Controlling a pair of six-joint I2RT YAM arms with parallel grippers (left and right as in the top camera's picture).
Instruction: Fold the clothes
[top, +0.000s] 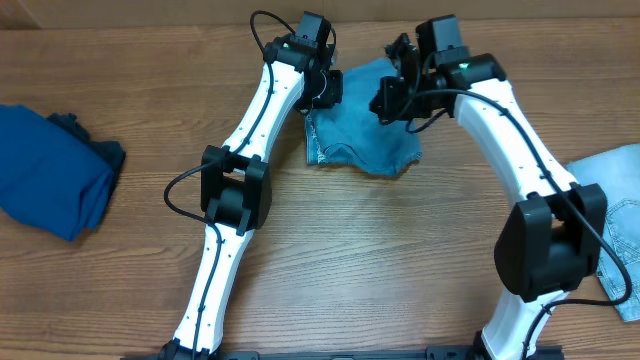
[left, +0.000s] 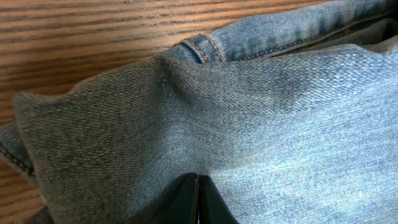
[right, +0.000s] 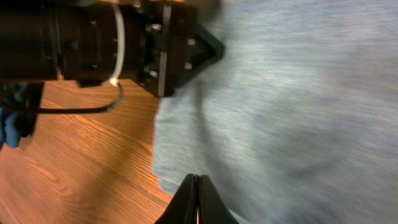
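One pair of light-blue jeans (top: 365, 140) sits bunched at the far centre of the table (top: 350, 260), seam and hem showing at its left edge. Your left gripper (left: 199, 198) is on its far-left corner, fingers closed, denim puckering in toward the tips, so it pinches cloth. Your right gripper (right: 198, 199) is in the air above the middle of the jeans, fingers pressed together over blurred denim; can't tell if cloth is caught. Dark blue garment (top: 45, 180) lies far left, pale denim piece (top: 620, 200) at the right edge.
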